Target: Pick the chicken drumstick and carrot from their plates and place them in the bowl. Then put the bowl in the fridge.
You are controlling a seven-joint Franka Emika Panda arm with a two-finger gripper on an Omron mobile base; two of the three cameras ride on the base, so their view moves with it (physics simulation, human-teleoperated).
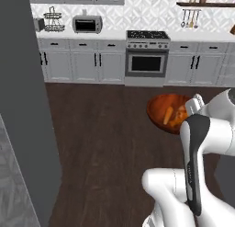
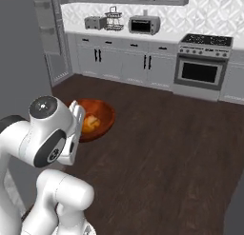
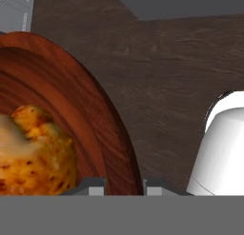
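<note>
Carrot lies diagonally in the bowl beside the chicken drumstick, tool gripping the rim.

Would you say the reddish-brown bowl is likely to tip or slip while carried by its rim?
The bowl looks glossy, so its rim may slip in the end effector. Held at one edge, it could sag away. The carrot and chicken drumstick lie loose inside and may roll.

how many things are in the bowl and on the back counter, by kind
Bowl, held up on the tool: 1
Carrot in it: 1
Chicken drumstick in it: 1
Toaster oven: 1
Toaster: 1
Wire basket: 1
Total: 6
</note>
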